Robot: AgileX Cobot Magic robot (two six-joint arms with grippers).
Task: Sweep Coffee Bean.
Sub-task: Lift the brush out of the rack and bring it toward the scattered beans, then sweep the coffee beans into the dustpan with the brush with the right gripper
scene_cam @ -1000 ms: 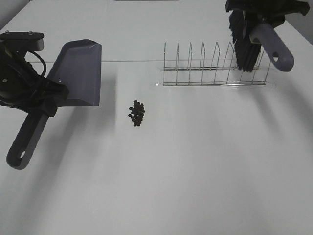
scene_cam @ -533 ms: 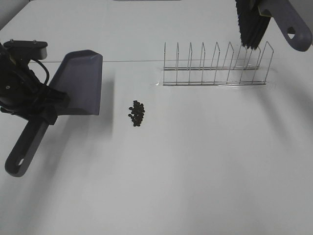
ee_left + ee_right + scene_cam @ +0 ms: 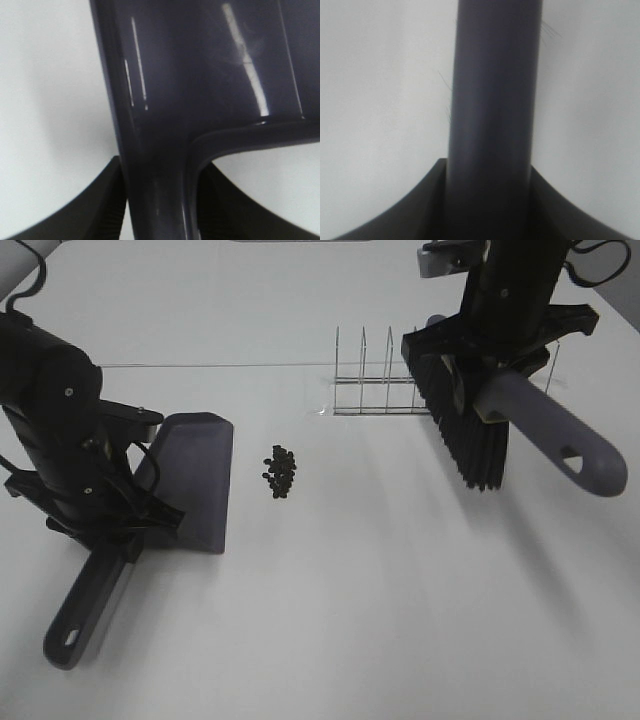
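About twenty tiny pieces make up the coffee bean (image 3: 280,472) cluster: dark brown-black ovals, packed close in a loose heap that runs a little longer than it is wide, with a few strays at its rim. Each one is far smaller than the tools on either side. The heap stands out sharply on the white desk (image 3: 380,620). It lies near the middle, between the grey dustpan (image 3: 195,480) on the left and the brush (image 3: 470,430) on the right, nearer the dustpan and touching neither.

The dustpan's open front edge faces the heap, with a narrow strip of bare desk between them. The left end effector (image 3: 160,200) is clamped on the neck of the dustpan, where the handle meets the pan, and the handle trails back toward the near edge.

The right end effector (image 3: 490,200) is closed around the brush's grey handle. The black bristles point down in front of a wire rack (image 3: 375,380). They hang clear of the desk.
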